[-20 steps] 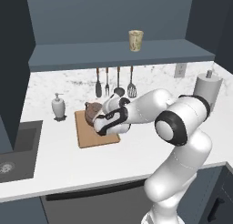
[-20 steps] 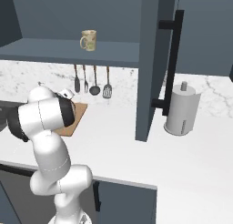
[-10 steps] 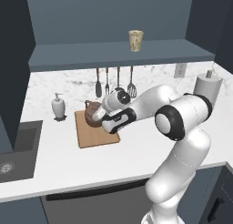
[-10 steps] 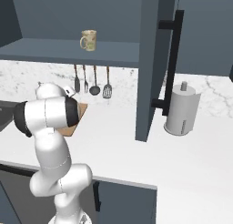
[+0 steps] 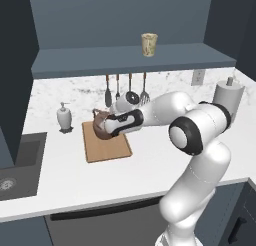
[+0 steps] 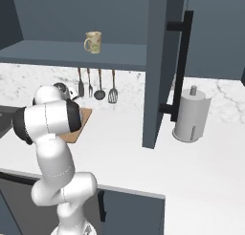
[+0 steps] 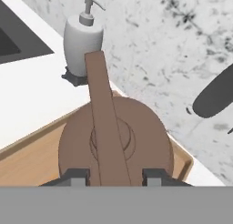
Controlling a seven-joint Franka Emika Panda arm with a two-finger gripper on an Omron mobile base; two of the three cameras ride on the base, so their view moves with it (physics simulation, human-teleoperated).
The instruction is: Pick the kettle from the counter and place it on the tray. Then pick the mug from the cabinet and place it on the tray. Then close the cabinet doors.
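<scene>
Kettle: the brown kettle (image 7: 116, 143) sits on the tray (image 5: 105, 145), towards its back edge, with the arched handle (image 7: 105, 123) running up between my two fingertips.
My gripper: my gripper (image 7: 115, 176) is low over the kettle's lid; each fingertip (image 7: 157, 175) stands a little off the handle with a gap on both sides, so my jaws are parted and I have hold of nothing.
Tray: flat on the white counter (image 5: 150, 165), just right of the sink (image 5: 20, 162) (the soap dispenser (image 7: 82, 41) stands just left of the tray's far left corner).
Mug: upright on the cabinet (image 5: 130, 20) shelf, above the hanging utensils (image 6: 98, 83).
Cabinet doors: the right door (image 6: 165, 67) stands swung open, its black bar handle facing out, beside the paper towel roll (image 6: 191, 117).
</scene>
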